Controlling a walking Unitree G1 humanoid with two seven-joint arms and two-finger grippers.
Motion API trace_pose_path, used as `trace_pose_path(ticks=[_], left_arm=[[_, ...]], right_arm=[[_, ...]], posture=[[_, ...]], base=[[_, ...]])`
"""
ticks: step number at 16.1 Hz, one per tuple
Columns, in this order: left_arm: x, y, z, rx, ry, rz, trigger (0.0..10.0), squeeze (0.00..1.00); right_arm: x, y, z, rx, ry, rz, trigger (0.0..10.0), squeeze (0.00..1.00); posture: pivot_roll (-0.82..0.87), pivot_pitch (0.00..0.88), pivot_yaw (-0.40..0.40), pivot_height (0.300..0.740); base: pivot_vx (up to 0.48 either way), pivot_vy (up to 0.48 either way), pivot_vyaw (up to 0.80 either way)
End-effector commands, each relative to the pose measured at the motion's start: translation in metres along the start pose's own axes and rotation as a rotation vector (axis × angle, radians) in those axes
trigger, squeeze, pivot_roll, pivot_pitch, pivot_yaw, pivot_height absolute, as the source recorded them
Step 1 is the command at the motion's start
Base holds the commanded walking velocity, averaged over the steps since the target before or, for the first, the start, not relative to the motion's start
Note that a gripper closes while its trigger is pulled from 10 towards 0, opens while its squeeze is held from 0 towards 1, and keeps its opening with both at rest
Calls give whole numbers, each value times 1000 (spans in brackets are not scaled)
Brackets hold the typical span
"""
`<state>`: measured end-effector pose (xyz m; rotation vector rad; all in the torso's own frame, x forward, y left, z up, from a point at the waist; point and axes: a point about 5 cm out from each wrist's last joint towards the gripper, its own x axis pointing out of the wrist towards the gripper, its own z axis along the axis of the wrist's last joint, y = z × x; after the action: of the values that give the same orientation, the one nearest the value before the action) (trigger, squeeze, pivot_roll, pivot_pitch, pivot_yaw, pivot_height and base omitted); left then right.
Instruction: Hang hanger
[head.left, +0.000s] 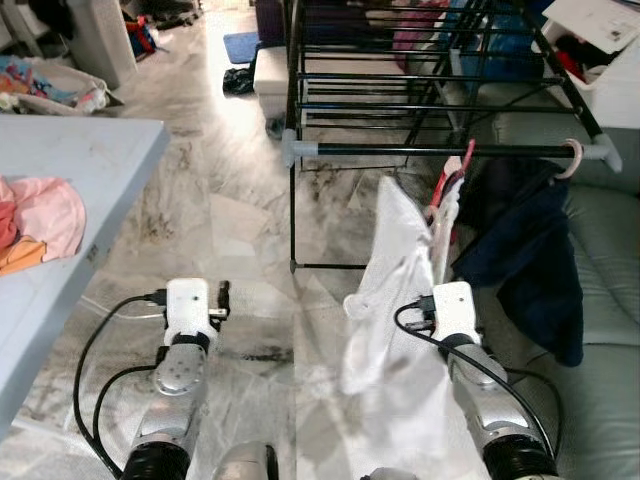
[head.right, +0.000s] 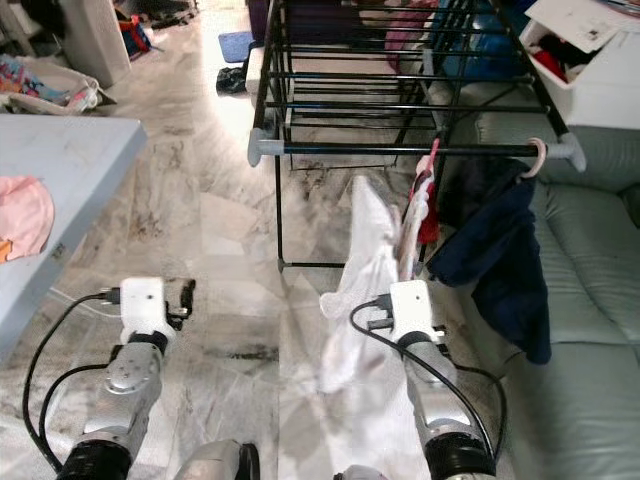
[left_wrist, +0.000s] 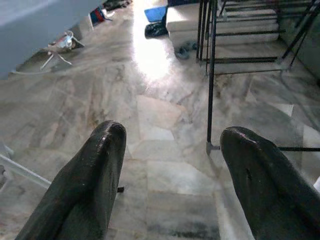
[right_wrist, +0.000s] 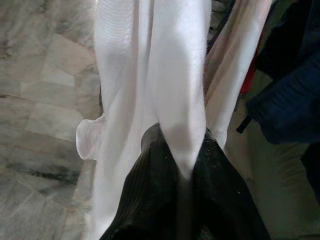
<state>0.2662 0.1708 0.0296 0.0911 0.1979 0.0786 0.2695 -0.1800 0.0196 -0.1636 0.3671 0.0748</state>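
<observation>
Right end effector: fingers clamped on a white garment draped below the rack. Red hanger: hooked on the rack's front rail, beside a navy garment. Left end effector: fingers apart, high over the floor.

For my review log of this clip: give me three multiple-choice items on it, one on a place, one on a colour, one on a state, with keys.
1. Where does the dark blue garment hang?
A. on the drying rack's front bar
B. on the table
C. on the floor

2. What colour is the cloth in the right end effector?
A. white
B. green
C. black

3. How is the left end effector?
A. shut on a hanger
B. open, holding nothing
C. shut on cloth

Key: A, its hook sits over the bar; A, the white cloth is pinched between the fingers; B, floor shows between its fingers.
</observation>
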Motion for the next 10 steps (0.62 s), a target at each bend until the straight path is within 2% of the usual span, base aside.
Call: trace_pose_path(ticks=[1, 3, 8, 10], left_arm=[[1, 0, 4, 0, -7, -9, 10000, 0], [1, 0, 4, -6, -10, -23, 10000, 0], [0, -6, 8, -20, -28, -88, 10000, 0], [-1, -9, 9, -23, -35, -118, 10000, 0]], right_arm=[[4, 3, 30, -18, -129, 13, 10000, 0], [4, 9, 28, -9, -120, 34, 10000, 0], [2, 9, 26, -15, -114, 27, 10000, 0], [2, 8, 27, -20, -116, 12, 10000, 0]], posture=[[18, 0, -1, 740], [20, 0, -1, 740], [17, 0, 4, 740], [18, 0, 5, 740]], base=[[0, 0, 0], [0, 144, 0], [298, 376, 0], [414, 142, 0]])
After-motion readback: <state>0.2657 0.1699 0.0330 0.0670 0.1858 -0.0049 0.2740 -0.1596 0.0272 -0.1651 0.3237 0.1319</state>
